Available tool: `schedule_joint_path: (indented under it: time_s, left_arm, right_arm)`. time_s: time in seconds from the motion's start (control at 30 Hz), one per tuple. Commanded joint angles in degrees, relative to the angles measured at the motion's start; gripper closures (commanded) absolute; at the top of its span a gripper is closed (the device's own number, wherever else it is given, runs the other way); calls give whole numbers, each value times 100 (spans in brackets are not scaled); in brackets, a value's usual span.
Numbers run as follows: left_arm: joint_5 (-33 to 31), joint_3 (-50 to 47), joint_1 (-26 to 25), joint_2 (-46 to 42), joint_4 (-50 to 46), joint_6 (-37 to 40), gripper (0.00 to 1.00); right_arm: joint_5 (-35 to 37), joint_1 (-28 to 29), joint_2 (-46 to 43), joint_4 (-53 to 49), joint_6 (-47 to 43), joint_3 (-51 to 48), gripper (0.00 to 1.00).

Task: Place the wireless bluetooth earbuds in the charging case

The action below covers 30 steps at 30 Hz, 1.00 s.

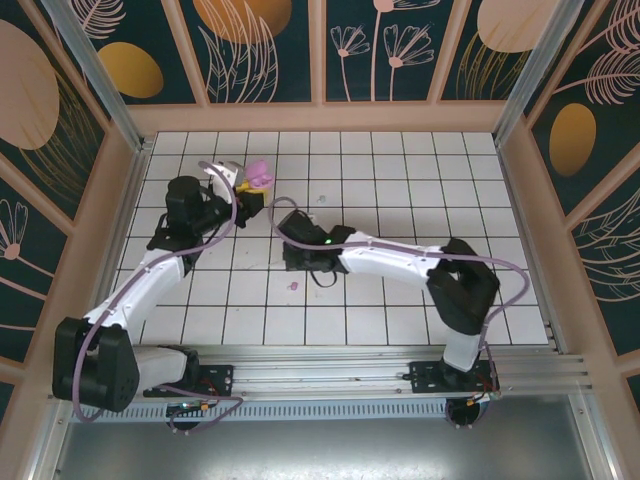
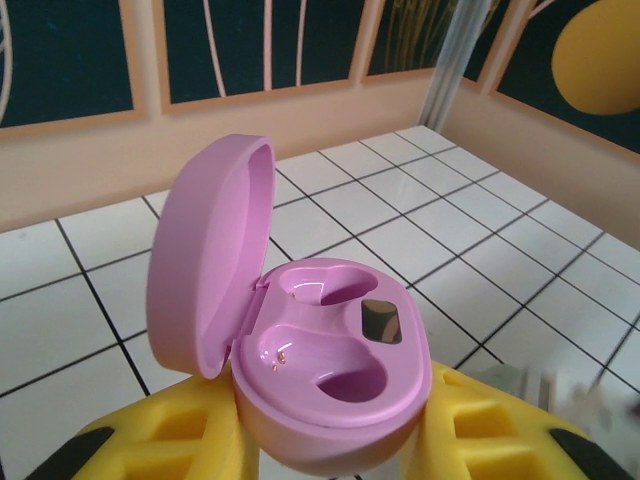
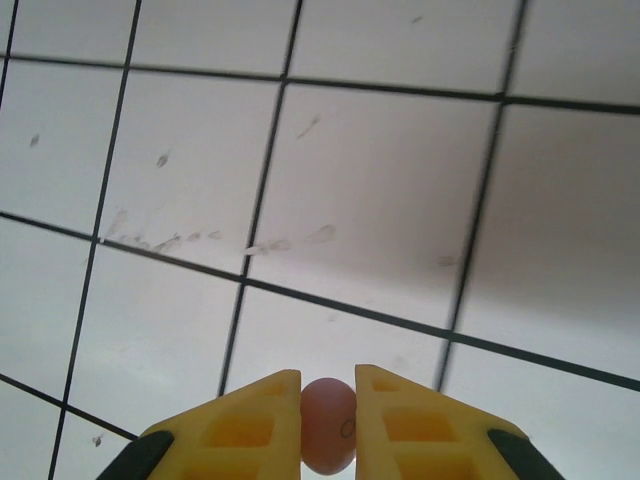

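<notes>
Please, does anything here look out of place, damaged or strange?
Nothing looks damaged. One small pink thing, maybe the second earbud, lies loose on the table beside the right arm. The open case has both sockets empty.

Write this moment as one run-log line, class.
left gripper: shut on open pink charging case, wells empty | right gripper: shut on pink earbud | stage: earbud not yet inserted

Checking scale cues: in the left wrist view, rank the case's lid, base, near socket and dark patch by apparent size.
1. Base and lid: look about alike, so unranked; the base is nearer the camera.
2. Near socket.
3. Dark patch, the smallest.
</notes>
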Motion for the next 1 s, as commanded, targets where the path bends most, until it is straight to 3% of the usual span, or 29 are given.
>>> schedule_joint_path:
  time_s: [0.0, 0.23, 0.37, 0.67, 0.83, 0.97]
  left_arm:
    - [449, -399, 42, -289, 547, -80, 96]
    - [704, -1446, -324, -607, 1952, -442, 96]
    - [411, -1410, -1141, -304, 2117, -181, 96]
    - [-687, -1303, -2354, 503, 2933, -422, 98]
    - [-1396, -1450, -2690, 618, 3482, -417, 98]
    - [-1516, -1358, -2900, 727, 3587, -157, 98]
  right_arm:
    - [1, -262, -599, 9, -32, -428, 84]
    - [-207, -803, -1697, -181, -296, -951, 84]
    - [-100, -1026, -2206, -687, -452, -893, 84]
    - [172, -1238, -3624, -1280, -408, -922, 84]
    - [101, -1250, -4075, -1285, -287, -1047, 84]
    - [-166, -1249, -3998, -1246, -313, -950, 85]
